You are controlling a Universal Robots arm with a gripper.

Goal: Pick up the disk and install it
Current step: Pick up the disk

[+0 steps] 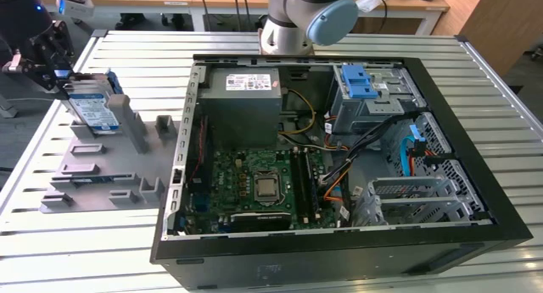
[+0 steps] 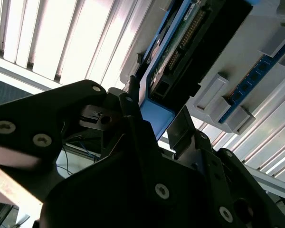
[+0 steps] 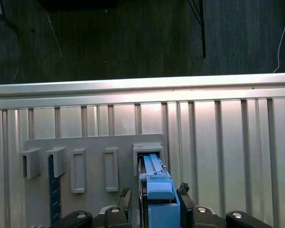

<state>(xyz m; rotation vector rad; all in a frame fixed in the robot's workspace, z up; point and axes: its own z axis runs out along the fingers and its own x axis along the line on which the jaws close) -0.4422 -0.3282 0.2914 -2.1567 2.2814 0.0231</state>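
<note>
The silver disk [image 1: 91, 110], framed in blue plastic, is standing on edge, leaning slightly, its top end sitting right at the gripper [image 1: 61, 80].

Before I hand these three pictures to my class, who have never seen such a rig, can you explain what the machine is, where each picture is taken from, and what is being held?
The machine is one robot arm with a gripper at its end. The exterior view comes from a camera off the arm, looking down on a slatted metal table. On it lie an open computer case and a grey holder with slots. Both wrist views come from cameras riding on the arm. The gripper's fingers are around the disk, a silver drive in a blue frame, which stands on edge in the holder.
</note>
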